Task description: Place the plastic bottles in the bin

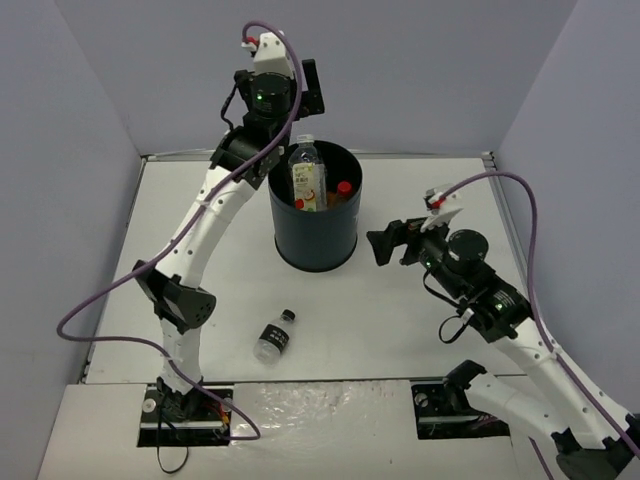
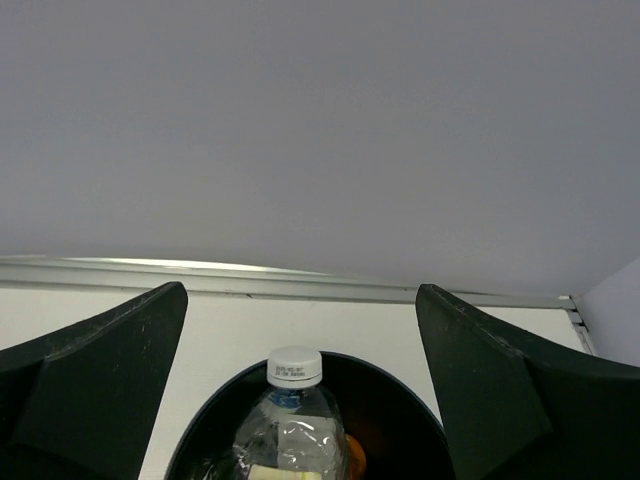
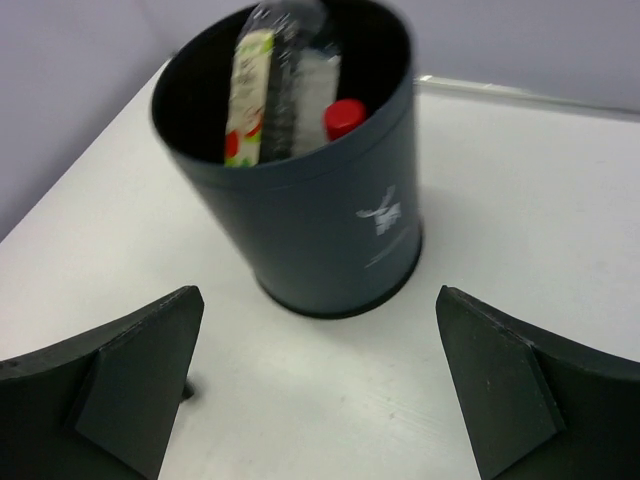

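The black bin [image 1: 315, 215] stands on the table, back of centre. Out of it pokes a clear white-capped bottle [image 1: 305, 160] with a fruit label, beside a red cap [image 1: 344, 187]. My left gripper [image 1: 295, 90] hangs open above the bin's far-left rim, its jaws wide apart and holding nothing; in the left wrist view that gripper [image 2: 300, 330] frames the white-capped bottle [image 2: 290, 420] below. A black-capped bottle [image 1: 275, 335] lies on the table in front of the bin. My right gripper [image 1: 385, 245] is open and empty, right of the bin [image 3: 330, 220].
Grey-purple walls close in the white table [image 1: 430, 320] on the left, back and right. A metal rail [image 2: 300, 280] runs along the table's back edge. The left arm's elbow [image 1: 185, 300] sits near the lying bottle.
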`<control>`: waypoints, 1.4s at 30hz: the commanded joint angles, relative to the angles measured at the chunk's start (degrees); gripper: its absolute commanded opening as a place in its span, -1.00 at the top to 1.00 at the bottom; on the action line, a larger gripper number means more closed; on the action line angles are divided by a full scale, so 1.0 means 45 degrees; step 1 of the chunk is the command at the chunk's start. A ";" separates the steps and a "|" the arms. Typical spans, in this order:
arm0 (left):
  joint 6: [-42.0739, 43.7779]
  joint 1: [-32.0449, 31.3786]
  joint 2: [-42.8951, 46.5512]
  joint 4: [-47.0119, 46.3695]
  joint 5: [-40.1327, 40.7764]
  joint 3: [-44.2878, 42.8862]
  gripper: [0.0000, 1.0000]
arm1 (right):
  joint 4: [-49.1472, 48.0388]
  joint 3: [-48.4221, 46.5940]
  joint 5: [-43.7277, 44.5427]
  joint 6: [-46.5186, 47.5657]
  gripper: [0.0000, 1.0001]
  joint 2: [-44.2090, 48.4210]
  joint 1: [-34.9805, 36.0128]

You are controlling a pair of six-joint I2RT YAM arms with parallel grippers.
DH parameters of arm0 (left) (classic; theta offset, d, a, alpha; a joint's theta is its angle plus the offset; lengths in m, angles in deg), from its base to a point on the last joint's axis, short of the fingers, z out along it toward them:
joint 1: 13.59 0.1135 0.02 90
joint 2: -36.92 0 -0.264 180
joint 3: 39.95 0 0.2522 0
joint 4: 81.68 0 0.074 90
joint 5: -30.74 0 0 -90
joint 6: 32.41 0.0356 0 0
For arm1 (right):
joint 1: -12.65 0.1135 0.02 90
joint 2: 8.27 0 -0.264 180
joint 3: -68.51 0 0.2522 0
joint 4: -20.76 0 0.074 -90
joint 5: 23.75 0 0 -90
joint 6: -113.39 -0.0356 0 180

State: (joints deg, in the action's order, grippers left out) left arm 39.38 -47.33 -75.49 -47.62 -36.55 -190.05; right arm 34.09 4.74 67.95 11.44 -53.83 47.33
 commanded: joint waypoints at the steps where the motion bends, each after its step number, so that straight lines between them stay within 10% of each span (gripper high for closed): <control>1: 0.0720 -0.0001 0.2697 0.1766 0.1237 -0.0172 -0.94 | 0.0055 -0.0858 -0.1960 0.0137 -1.00 -0.2252 0.1529; 8: -0.0546 0.0667 0.9133 0.1761 0.3370 0.9534 -0.94 | 0.0055 -0.1911 0.5803 -0.4196 -1.00 -0.6477 0.7354; 14: -0.3241 0.3278 1.2760 0.2472 0.2317 1.4841 -0.94 | 0.0055 -0.2301 0.7031 -0.9285 -1.00 -0.9754 0.8473; 26: -0.3499 0.3958 1.2875 0.3615 0.2176 1.6332 -0.94 | 0.0055 -0.4165 0.6338 -1.1918 -0.99 -1.4207 0.8935; 30: -0.3494 0.4175 1.2807 0.3565 0.2116 1.6451 -0.94 | 0.0055 -0.3616 0.5900 -1.2351 -0.68 -1.4229 0.8950; 38: -0.3513 0.4315 1.3395 0.3323 0.1662 1.6854 -0.94 | 0.0443 -0.2978 0.7601 -1.1125 0.66 -1.1861 0.8974; 42: -0.3494 0.4332 1.3679 0.3057 0.1150 1.7215 -0.94 | 0.0446 -0.3973 0.8759 -0.7653 0.68 -0.9513 0.8694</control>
State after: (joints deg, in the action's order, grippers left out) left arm 24.14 -28.35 -15.81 -30.77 -29.35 -112.29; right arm 36.54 -7.80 96.80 -37.81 -111.51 87.33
